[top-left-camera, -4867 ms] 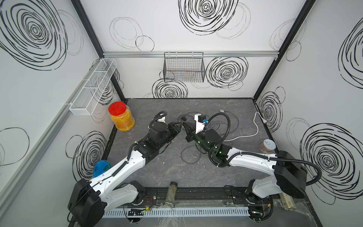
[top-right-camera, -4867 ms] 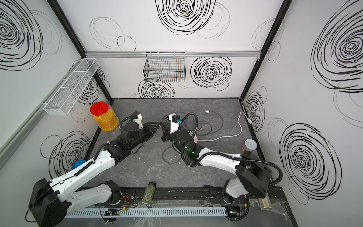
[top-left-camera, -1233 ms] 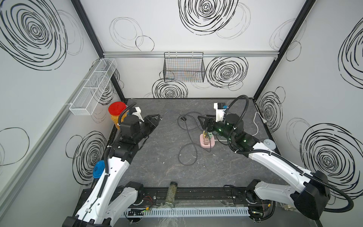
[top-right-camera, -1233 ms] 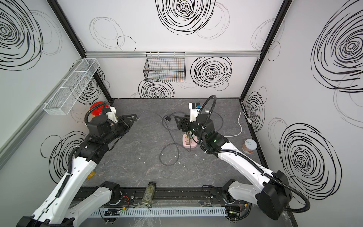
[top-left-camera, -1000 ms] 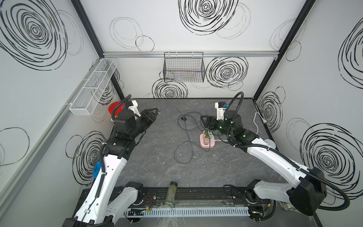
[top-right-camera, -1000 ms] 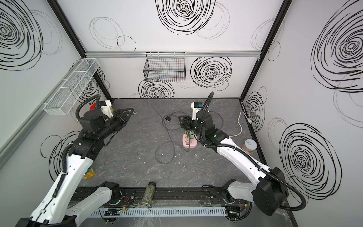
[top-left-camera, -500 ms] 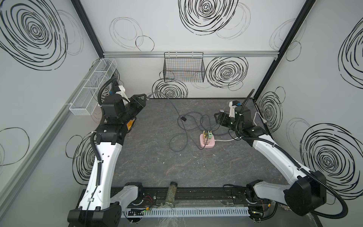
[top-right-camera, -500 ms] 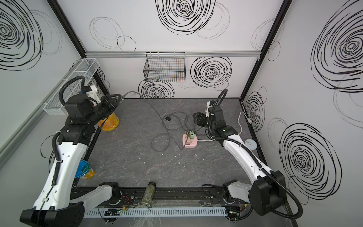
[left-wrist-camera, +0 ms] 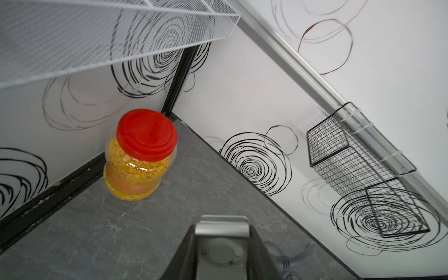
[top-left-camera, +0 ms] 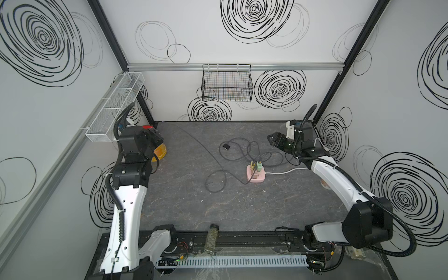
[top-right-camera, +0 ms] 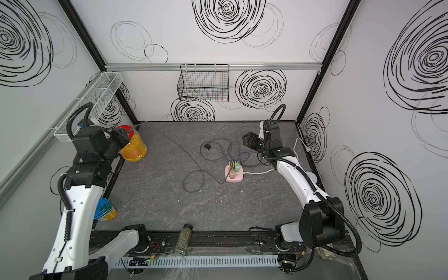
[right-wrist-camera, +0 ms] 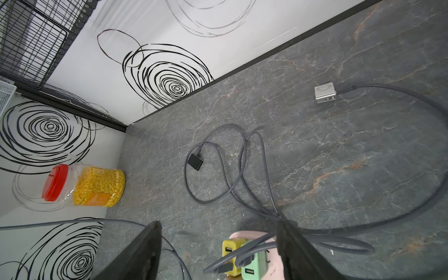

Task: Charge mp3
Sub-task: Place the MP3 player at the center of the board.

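Fingers point(left-wrist-camera: 257, 247) of the left gripper point(left-wrist-camera: 221, 228) clamp a silver mp3 player point(left-wrist-camera: 218, 252), held raised over the table's point(top-left-camera: 242, 213) far-left corner beside the red-lidded jar point(left-wrist-camera: 139, 164). A thin grey cable point(top-left-camera: 196, 141) trails from that corner across the table toward the chargers point(top-left-camera: 256, 165) on the pink power strip point(top-left-camera: 255, 176) near the table's middle. The right gripper point(top-left-camera: 272, 140) hangs near the far-right corner, jaws spread wide with nothing between them, well apart from the power strip.
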`<state>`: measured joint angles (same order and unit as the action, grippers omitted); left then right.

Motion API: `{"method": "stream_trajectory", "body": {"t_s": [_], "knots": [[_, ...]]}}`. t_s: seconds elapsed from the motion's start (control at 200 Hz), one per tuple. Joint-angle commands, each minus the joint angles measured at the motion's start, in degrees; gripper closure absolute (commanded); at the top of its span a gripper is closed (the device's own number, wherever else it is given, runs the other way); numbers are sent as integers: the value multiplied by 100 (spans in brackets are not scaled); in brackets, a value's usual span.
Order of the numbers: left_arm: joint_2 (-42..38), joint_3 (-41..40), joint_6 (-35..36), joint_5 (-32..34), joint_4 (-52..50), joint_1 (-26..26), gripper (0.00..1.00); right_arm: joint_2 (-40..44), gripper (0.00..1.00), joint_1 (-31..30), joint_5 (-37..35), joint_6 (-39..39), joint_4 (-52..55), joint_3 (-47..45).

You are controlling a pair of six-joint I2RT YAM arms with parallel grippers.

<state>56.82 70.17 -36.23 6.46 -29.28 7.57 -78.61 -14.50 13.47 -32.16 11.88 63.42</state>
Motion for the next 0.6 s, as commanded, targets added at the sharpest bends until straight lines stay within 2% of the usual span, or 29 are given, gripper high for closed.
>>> {"method": "stream_trajectory", "body": {"t_s": [0.0, 0.16, 0.285, 0.495, 0.595], "knots": [[-189, -583, 8, 98, 73, 36, 68, -48, 21, -46, 83, 60, 69, 257], [-467, -1325, -229, 37, 140, -172, 69, -189, 21, -217, 22, 151, 169, 429], [-534, -1750, -519, 37, 327, -588, 68, -293, 21, -394, -20, 230, 235, 518], [-432, -2106, -737, 1128, 477, -1529, 69, -161, 21, -444, -165, 348, 366, 461], [-375, -2346, -1028, 1115, 685, -1865, 69, -103, 21, -445, -253, 414, 493, 469]]}}
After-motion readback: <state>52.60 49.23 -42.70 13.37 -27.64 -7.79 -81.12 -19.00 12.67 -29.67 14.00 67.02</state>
